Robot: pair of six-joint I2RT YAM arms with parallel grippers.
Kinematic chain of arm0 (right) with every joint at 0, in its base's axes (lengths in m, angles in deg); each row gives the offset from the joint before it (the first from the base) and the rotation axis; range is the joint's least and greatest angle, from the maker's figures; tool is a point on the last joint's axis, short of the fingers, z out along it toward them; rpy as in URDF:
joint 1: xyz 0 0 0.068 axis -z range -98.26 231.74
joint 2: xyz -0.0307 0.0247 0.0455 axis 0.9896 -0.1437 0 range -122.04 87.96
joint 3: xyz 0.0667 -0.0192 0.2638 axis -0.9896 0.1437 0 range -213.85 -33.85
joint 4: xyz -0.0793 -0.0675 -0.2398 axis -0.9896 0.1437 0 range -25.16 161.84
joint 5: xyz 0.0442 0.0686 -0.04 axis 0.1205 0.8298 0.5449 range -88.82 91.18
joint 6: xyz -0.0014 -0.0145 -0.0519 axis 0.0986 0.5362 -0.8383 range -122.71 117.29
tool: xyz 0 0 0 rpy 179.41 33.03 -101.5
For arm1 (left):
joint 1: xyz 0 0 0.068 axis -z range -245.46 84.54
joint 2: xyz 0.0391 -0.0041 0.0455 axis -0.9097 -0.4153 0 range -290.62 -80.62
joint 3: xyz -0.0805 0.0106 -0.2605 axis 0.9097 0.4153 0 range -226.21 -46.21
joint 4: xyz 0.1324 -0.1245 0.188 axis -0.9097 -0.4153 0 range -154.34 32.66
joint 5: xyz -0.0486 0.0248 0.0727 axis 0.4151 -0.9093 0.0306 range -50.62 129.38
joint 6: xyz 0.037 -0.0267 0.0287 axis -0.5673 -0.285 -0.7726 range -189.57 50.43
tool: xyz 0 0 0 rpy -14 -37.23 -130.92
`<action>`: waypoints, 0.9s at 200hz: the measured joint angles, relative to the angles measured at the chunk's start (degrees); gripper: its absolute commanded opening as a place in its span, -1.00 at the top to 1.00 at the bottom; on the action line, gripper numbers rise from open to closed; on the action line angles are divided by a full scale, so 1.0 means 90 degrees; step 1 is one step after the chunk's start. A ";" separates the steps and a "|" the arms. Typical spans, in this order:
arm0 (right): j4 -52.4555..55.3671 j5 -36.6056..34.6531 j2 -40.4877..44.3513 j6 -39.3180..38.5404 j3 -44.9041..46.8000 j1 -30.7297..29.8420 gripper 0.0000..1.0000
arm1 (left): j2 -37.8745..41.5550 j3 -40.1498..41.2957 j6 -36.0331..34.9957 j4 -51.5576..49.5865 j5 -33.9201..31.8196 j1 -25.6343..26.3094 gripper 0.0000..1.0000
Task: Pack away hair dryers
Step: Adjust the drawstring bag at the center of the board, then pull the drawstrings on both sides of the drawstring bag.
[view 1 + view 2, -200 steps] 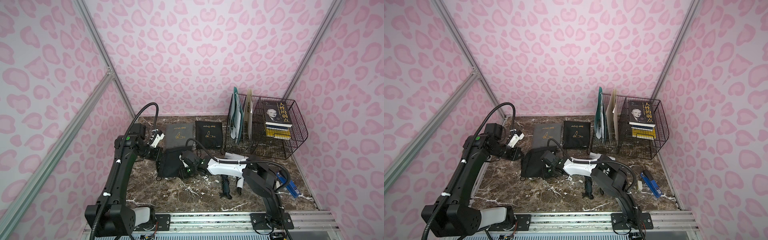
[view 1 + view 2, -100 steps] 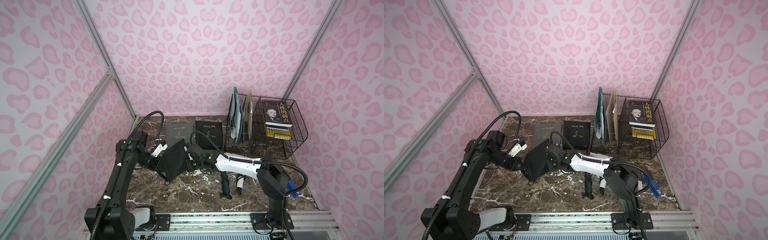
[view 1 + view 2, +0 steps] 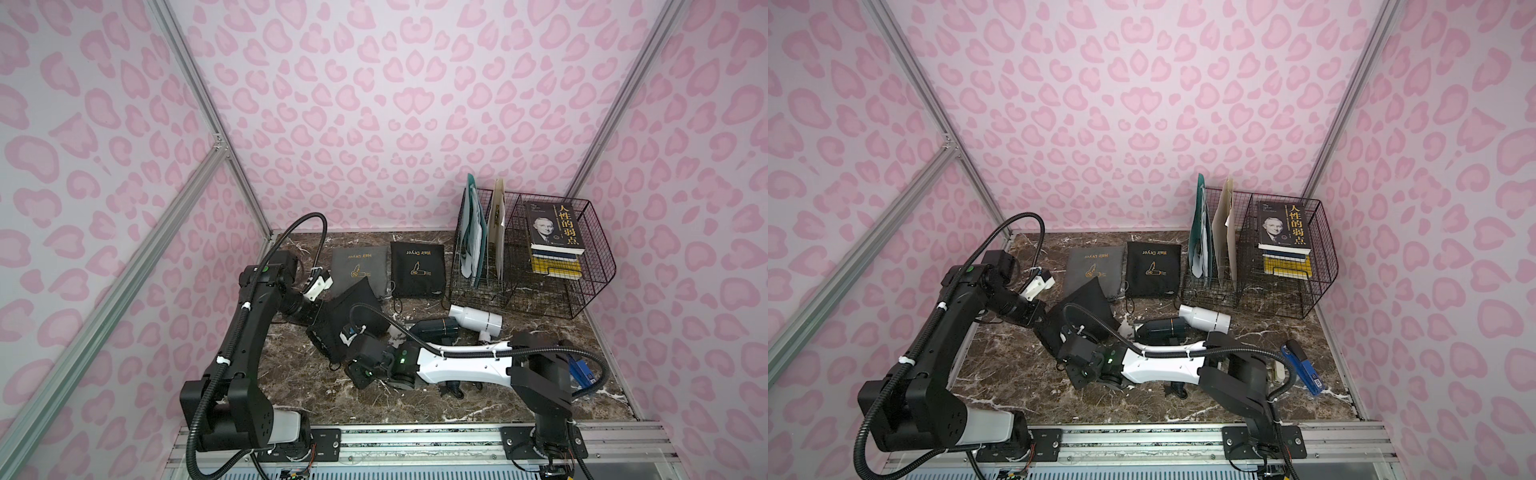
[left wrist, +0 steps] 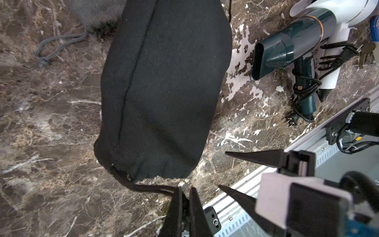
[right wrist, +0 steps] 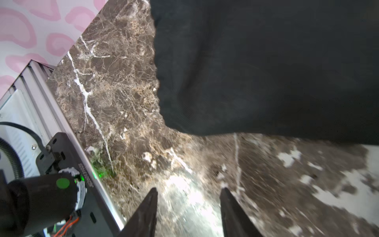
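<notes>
Marble tabletop (image 3: pixel 291 386), pink-patterned walls on three sides.

Wire rack (image 3: pixel 540 299) at far right corner. It holds upright folders and a book (image 3: pixel 552 226) on a stack.

Bulging black pouch (image 4: pixel 160 92) left of centre. Its far corner overlaps the grey pouch (image 3: pixel 357 266). Contents hidden. Cannot tell whether it rests fully on the marble.

Grey pouch and flat black pouch (image 3: pixel 417 266) lie side by side at the back, both printed "Hair Dryer".

White dryer (image 3: pixel 473 318) and dark teal dryer (image 4: pixel 297 41) lie together on the tabletop, just in front of the rack. The teal nozzle points toward the bulging pouch, and cord is wound round its handle.

Blue stapler (image 3: pixel 1304 368) near right edge.

Left claw (image 4: pixel 185 190) pressed together, pinching the pouch's drawstring (image 4: pixel 147 187).

Right claw (image 5: pixel 188 195) spread, empty, low over bare marble beside the pouch.
</notes>
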 measured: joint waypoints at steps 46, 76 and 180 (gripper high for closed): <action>-0.0092 0.0005 -0.0136 0.0092 -0.0243 -0.0034 -0.01 | 0.0046 -0.0755 0.0143 -0.0253 0.0534 0.0002 0.96; -0.0124 0.0104 -0.0313 0.0168 -0.0515 -0.0090 0.02 | 0.0058 -0.0950 0.0228 -0.0391 0.0809 0.0049 0.96; 0.0537 -0.0017 -0.0901 0.0250 -0.1209 -0.0364 0.08 | -0.0022 -0.0447 0.0219 -0.0245 0.0724 0.0066 0.87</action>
